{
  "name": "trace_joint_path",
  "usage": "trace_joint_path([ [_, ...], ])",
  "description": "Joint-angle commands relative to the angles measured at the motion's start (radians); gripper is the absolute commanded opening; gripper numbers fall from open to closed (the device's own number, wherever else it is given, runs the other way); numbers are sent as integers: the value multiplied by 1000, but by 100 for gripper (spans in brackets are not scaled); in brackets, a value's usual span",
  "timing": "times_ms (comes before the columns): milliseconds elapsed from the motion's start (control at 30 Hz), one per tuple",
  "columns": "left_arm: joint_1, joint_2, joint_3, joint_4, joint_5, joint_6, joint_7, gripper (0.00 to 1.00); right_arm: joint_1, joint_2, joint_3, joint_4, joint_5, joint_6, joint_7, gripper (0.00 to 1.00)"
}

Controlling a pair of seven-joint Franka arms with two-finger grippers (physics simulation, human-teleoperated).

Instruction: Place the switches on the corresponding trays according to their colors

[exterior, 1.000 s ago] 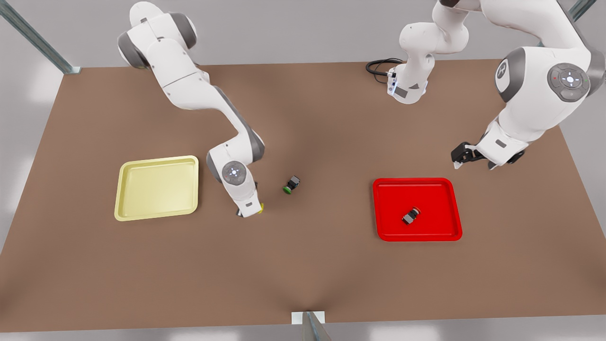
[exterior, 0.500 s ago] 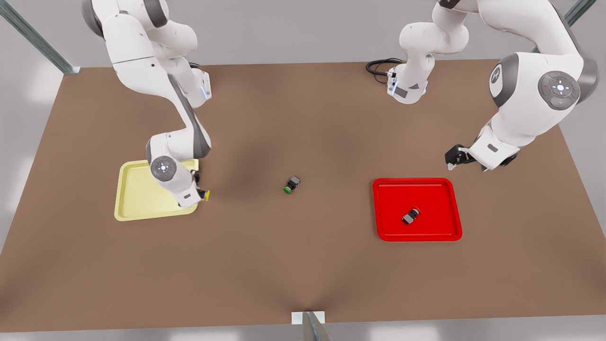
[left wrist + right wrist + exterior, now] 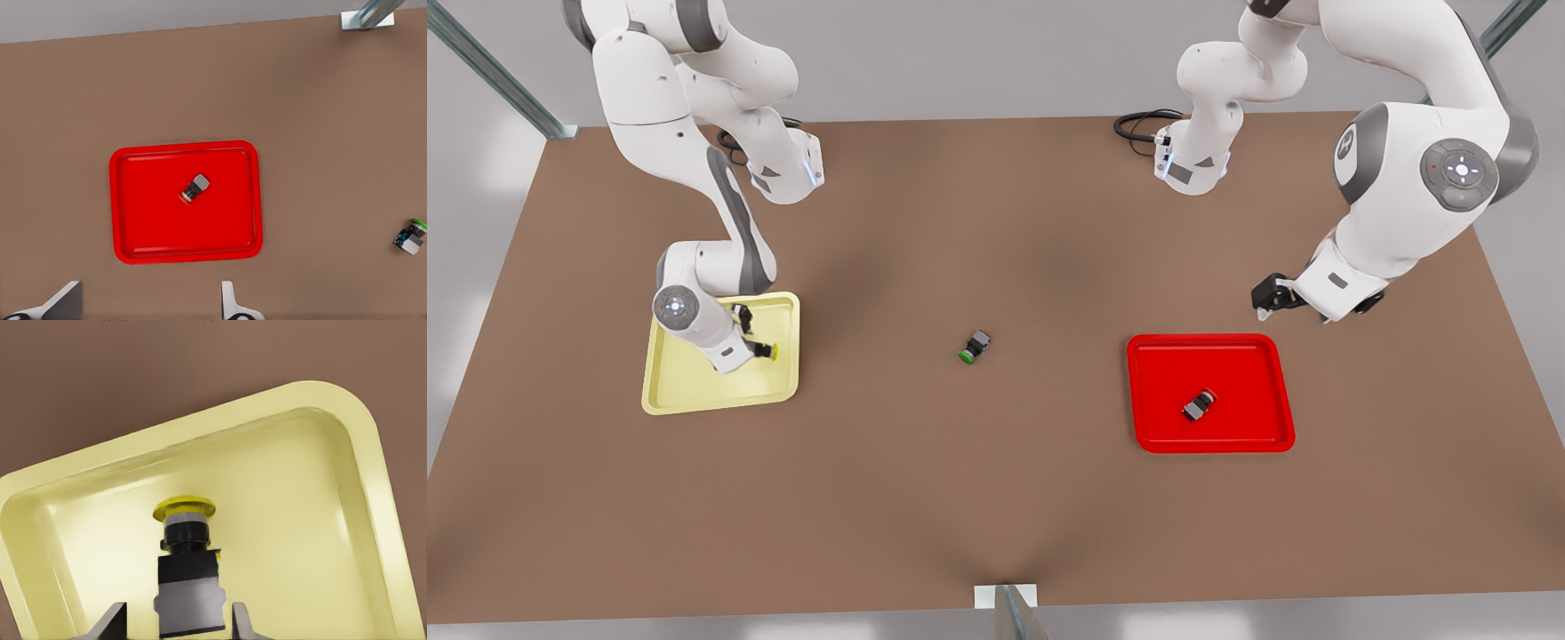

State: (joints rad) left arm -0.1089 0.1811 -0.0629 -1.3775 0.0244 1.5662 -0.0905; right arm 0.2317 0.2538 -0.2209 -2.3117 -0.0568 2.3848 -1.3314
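Observation:
The yellow-capped switch [image 3: 770, 350] [image 3: 187, 543] is over the pale yellow tray [image 3: 685, 391] [image 3: 320, 520], near the tray's side toward the table's middle. My right gripper [image 3: 758, 349] [image 3: 177, 623] is open around its dark body. The red-capped switch [image 3: 1199, 404] [image 3: 195, 189] lies on its side inside the bright red tray [image 3: 1143, 400] [image 3: 120, 213]. My left gripper [image 3: 1265, 300] [image 3: 148, 303] hovers open beyond the red tray's far corner at the front view's right, holding nothing.
A green-capped switch [image 3: 974, 346] [image 3: 410, 238] lies on the brown table [image 3: 996, 498] between the two trays. A black cable [image 3: 1138, 124] coils by the arm base at the table's far edge. Metal frame posts stand at the table's edges.
My right arm has carried the yellow-capped switch toward the front view's left, from the bare table near the green-capped switch to above the yellow tray. My left gripper has drifted slightly leftward.

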Motion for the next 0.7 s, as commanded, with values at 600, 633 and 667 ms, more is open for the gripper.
trace_joint_path([
  [600, 1, 0, 2, 3, 3, 0, 2, 100, -103, -114, 140, 884, 0, -842, 1241, 100],
  [633, 1, 0, 3, 3, 3, 0, 2, 100, -106, -116, 137, 881, 2, -846, 1238, 100],
  [667, 0, 0, 2, 3, 3, 0, 0, 100, -106, -114, 137, 881, -6, -845, 1239, 100],
])
